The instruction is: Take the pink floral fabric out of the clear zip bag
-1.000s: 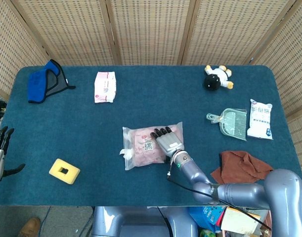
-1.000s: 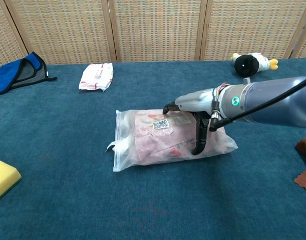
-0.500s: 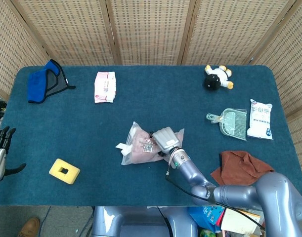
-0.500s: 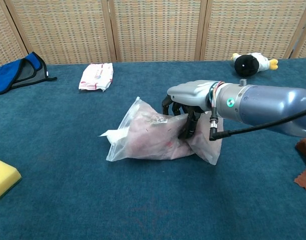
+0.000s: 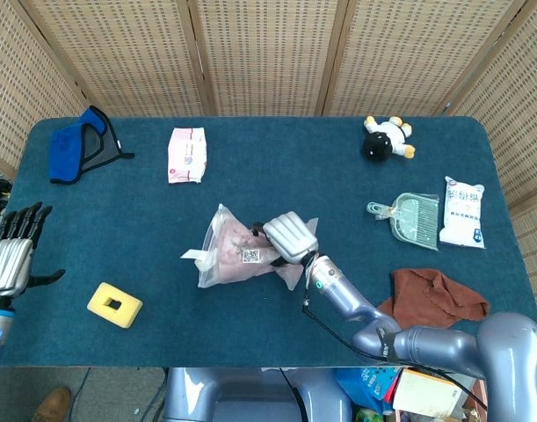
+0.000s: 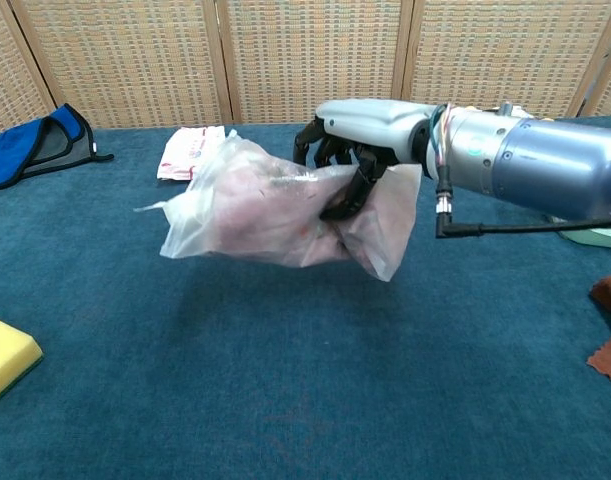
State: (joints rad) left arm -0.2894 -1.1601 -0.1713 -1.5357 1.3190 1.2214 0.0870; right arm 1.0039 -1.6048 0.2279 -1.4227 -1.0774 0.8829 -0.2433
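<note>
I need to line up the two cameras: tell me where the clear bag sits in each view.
Head view: clear bag at table centre, held by the right robot hand.
Chest view: clear bag upper middle, lifted off the table, same robot hand gripping it.
Shared landmark: white packet behind it.

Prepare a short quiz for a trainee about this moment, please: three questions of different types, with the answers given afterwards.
1. True or false: the clear zip bag rests flat on the table.
2. Which hand grips the bag? A) the left hand B) the right hand C) both hands
3. Fill in: the pink floral fabric is still ____ the bag.

Key
1. False. The chest view shows the bag lifted clear of the table.
2. B. The right hand's fingers are closed on the bag's right end; the left hand is at the table's left edge with fingers spread, holding nothing.
3. Inside.
</note>
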